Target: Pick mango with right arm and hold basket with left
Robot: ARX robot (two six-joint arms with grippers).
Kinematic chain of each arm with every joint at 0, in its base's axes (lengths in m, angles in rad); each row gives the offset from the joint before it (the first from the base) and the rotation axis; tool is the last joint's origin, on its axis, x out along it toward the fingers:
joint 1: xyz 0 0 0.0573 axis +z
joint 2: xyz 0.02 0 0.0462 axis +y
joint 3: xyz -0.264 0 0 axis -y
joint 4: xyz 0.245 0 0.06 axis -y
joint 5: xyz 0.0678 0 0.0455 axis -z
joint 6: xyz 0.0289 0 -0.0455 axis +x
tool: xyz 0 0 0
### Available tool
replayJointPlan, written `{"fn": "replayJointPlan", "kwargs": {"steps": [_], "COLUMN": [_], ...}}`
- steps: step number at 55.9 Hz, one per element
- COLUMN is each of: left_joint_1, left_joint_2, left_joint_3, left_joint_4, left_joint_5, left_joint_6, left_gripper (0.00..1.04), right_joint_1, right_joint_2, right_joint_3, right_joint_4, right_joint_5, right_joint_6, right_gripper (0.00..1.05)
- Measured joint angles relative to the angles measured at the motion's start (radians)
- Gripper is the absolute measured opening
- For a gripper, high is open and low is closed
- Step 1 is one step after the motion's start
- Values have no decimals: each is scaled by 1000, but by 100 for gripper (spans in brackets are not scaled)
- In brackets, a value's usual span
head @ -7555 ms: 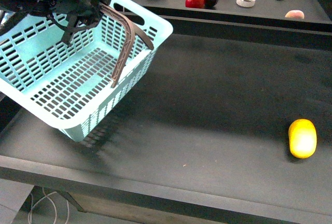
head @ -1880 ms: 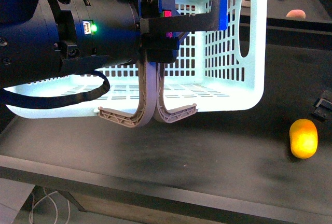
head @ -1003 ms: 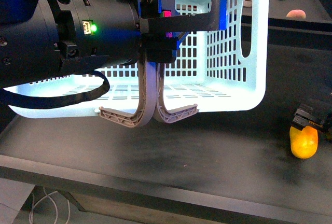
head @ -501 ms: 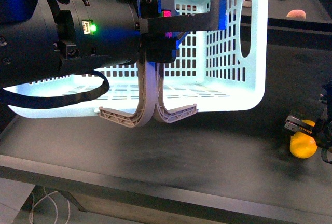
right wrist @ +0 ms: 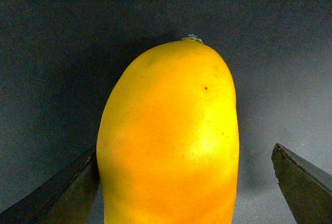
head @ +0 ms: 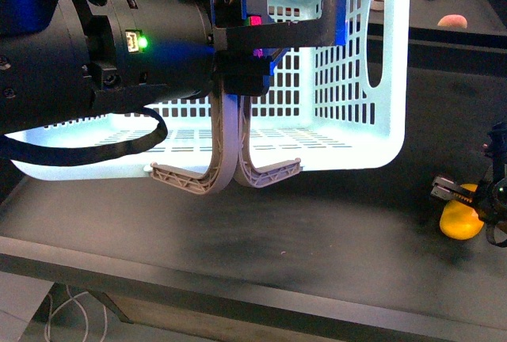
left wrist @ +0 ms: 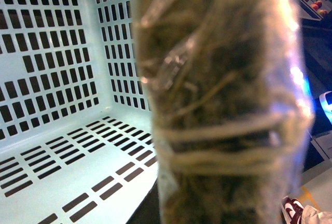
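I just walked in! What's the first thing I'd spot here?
A huge light-blue basket fills the middle of the front view, hanging by its handles from the black left arm. At the far right, a bright yellow mango lies on the dark table between the open jaws of the right gripper.

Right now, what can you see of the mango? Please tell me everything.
The mango is smooth, oval and yellow-orange, with tiny dark specks and a small stem stub at one end. It looks whole. It lies on the dark table, at the front right. The open right gripper straddles it: one finger seems to touch its side, the other stands apart.
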Motion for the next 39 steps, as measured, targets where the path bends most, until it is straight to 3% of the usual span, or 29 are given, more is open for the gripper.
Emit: {"fn": "replayJointPlan", "kwargs": {"steps": [14, 27, 39], "left_joint_1": [0, 0, 0], "left_joint_2": [0, 0, 0], "left_joint_3": [0, 0, 0], "left_joint_4": [0, 0, 0], "left_joint_5": [0, 0, 0], "left_joint_6": [0, 0, 0], "left_gripper": [4, 4, 4], "right_joint_1": [0, 0, -1], "right_joint_2": [30, 33, 33], "right_joint_3": [14, 16, 13], "right_joint_4": [-2, 2, 17], "right_joint_5": [3, 8, 7], "right_joint_6": [-10, -17, -19], "right_gripper": [96, 66, 61]}}
